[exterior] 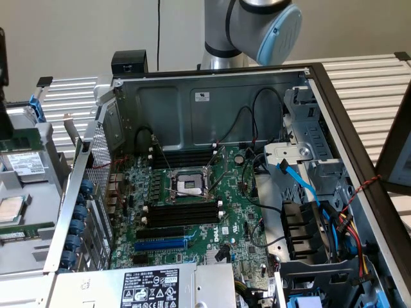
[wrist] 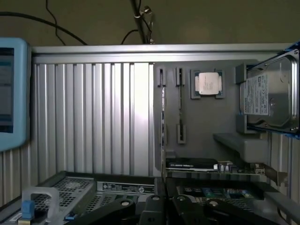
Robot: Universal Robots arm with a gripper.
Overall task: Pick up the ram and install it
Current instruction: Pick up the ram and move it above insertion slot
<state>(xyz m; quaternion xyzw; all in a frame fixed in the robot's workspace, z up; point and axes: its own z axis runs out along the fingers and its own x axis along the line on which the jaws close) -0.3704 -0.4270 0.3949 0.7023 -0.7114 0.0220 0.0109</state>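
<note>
Presently I see the ram (exterior: 29,228) held slim in the gripper above the tray (wrist: 201,122) near the CPU (wrist: 209,84); the gripper (wrist: 180,209) faces that tray, and the board's black slots (exterior: 183,213) wait empty.

Legible text "DELL" on power supply label (exterior: 151,285), none on hard drive label (wrist: 255,96)

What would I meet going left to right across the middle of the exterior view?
Loose processor → blue card clips → processor socket → blue data cable → coloured wire bundle.
</note>
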